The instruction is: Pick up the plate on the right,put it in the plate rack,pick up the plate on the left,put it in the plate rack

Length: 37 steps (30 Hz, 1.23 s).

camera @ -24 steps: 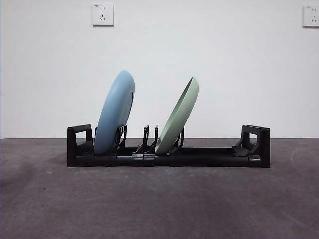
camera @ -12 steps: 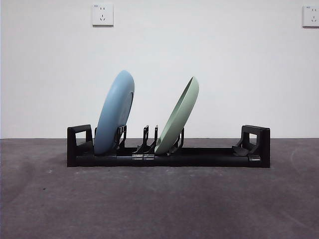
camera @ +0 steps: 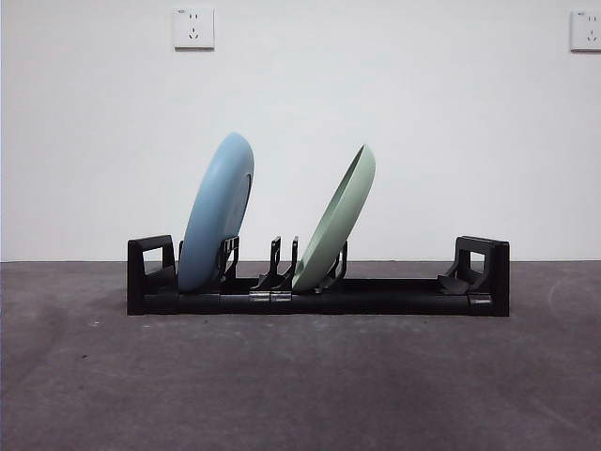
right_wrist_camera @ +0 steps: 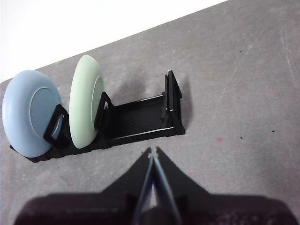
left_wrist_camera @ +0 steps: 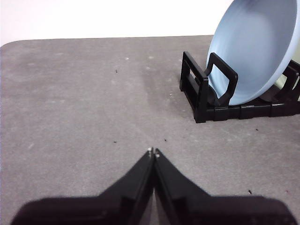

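On the grey table [camera: 300, 376]: one black plate rack [camera: 376, 296], carrying two plates on edge, both leaning the same way. One blue plate [camera: 217, 212] stands beside an end handle; one pale green plate [camera: 336, 218] sits mid-rack, apart from it. Two wall sockets [camera: 193, 27] behind. Left gripper [left_wrist_camera: 153, 152] and right gripper [right_wrist_camera: 152, 153]: jaws pressed together, empty, above bare table near opposite rack ends.

A bare test room or lab is suggested: a plain white wall [camera: 423, 122] with sockets [camera: 193, 27] and a grey table [camera: 300, 376].
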Each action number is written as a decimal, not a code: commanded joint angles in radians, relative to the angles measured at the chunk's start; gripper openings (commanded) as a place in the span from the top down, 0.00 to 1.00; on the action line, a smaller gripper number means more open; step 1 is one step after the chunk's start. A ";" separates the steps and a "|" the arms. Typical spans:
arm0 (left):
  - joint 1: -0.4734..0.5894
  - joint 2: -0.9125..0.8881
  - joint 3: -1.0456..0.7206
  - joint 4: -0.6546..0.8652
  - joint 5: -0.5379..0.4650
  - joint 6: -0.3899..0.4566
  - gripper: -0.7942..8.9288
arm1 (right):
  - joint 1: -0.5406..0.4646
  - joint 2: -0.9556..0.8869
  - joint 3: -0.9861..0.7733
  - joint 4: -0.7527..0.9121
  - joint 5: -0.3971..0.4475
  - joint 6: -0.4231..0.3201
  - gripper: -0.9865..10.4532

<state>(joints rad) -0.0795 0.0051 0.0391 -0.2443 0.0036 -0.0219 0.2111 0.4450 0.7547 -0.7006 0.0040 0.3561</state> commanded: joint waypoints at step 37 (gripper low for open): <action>0.003 -0.003 -0.016 0.007 -0.001 -0.012 0.92 | -0.107 -0.130 -0.133 0.129 -0.009 -0.362 0.91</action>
<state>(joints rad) -0.0795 0.0051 0.0391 -0.2440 0.0036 -0.0273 0.1081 0.3225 0.6476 -0.5781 0.0021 0.0433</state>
